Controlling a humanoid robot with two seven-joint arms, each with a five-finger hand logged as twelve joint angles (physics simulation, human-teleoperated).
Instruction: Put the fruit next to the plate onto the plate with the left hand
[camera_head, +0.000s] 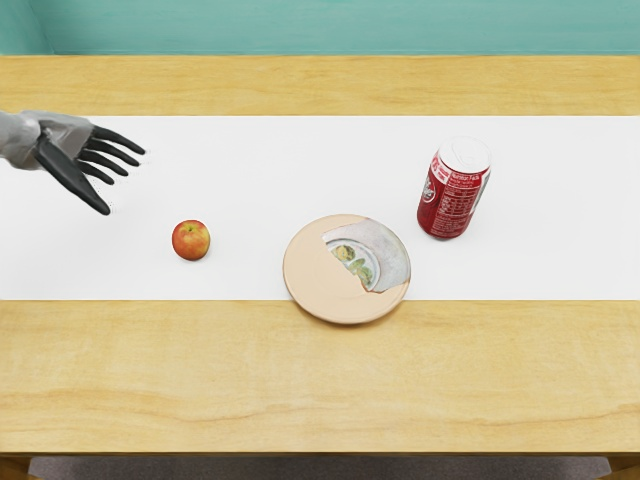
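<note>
Left robot hand (92, 160) open, fingers spread, holding nothing, up-left of apple (191, 240); apple on bench just left of plate (346, 269). Risk: round apple rolls off under a glancing grasp

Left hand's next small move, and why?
Probably move the left hand down and to the right, over the apple. Its fingers are spread and hold nothing, it is well clear of the apple, and the apple sits on the white strip left of the plate.

open cloth (245, 255) between apple (190, 240) and plate (305, 275) | soda can (453, 190) right of plate, apart
</note>
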